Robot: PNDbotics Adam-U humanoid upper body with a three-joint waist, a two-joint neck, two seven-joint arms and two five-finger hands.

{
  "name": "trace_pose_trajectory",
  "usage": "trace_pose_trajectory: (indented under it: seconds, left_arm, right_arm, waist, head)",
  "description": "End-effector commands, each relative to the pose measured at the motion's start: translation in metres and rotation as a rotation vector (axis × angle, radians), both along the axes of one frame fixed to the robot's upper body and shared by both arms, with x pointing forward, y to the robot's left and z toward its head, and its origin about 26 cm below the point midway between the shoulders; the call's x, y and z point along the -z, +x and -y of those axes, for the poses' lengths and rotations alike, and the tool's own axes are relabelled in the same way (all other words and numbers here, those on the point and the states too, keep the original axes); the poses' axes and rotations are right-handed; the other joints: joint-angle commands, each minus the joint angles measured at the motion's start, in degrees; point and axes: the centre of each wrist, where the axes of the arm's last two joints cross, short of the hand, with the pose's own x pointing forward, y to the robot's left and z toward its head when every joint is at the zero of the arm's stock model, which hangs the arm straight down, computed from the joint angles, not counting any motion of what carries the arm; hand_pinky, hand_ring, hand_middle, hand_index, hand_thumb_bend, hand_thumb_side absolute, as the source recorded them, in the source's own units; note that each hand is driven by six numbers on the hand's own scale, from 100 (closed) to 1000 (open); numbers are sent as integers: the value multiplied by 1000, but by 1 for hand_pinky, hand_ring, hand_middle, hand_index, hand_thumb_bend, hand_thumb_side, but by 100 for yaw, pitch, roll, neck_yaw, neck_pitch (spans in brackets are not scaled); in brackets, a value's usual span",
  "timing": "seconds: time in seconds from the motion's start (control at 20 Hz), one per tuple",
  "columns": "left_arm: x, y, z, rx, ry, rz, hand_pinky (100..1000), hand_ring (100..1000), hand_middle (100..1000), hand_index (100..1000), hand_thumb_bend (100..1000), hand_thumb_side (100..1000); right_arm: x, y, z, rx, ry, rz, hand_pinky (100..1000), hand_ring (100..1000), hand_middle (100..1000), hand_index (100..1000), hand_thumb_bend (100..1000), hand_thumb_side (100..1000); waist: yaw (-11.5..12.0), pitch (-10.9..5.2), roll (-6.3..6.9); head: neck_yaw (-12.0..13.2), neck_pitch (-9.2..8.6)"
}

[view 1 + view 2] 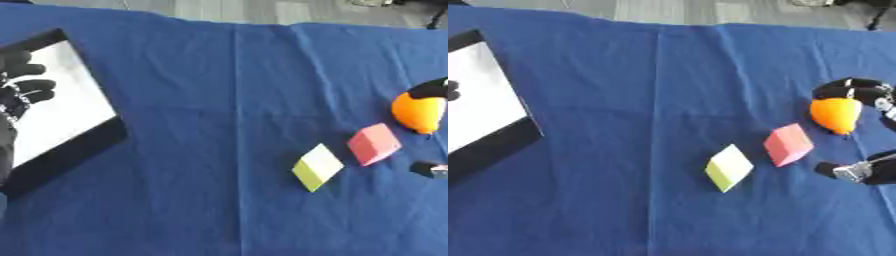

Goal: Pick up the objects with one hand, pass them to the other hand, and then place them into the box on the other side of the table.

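A: In the left eye view, where does everything sit?

B: The box (61,130), white inside with a black rim, lies at the left on the blue-draped bench (210,90); the left hand (22,90) hangs over it with fingers stretched out and nothing between them that I can see; at the right an orange rounded object (420,112) is capped by a dark finger, with a pink block (374,144) and a yellow-green block (318,167) just nearer and to its left.

A: And the right eye view?

B: The right hand (859,92) shows better there; its open fingers (846,89) reach over the orange object, which is not gripped yet; a dark thumb tip lies near the pink block.

A: So how to do this pick-up well?

B: I judge it should grip first, then lift straight up, keeping away from the pink block; then carry toward the middle so the left hand can meet it; the left should stay open until the exchange.
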Motion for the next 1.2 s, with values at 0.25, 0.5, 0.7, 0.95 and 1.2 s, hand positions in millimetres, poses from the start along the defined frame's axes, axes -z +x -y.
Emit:
trace_pose_trajectory:
  seconds: [0.25,0.5,0.7,0.95,1.2]
  left_arm:
    - [-11,-3,-2,31,35,44,739,655,659,791,118,826]
    - [-13,-2,0,47,41,49,738,655,659,790,118,835]
    - [-12,-3,0,51,45,45,739,655,659,790,117,836]
    - [-12,-3,2,67,56,46,738,655,659,790,117,844]
    - [-9,-3,4,78,63,34,738,654,659,789,120,855]
  right_arm:
    - [-10,2,-3,13,-123,22,909,842,829,842,536,106]
    - [-7,3,-7,21,-180,26,916,845,829,842,523,100]
    - [-1,3,-10,25,-212,15,918,845,829,842,521,100]
    - [2,2,-11,37,-242,26,923,848,832,842,517,100]
    - [7,1,-11,59,-260,37,926,848,833,843,515,100]
  waist:
    - [86,24,36]
    - [194,82,31]
    - [220,95,35]
    - [257,130,24]
    - [297,151,28]
  head:
    - [-116,-53]
    - [-174,-86]
    - [-192,-95]
    - [-268,-157]
    - [-338,-163]
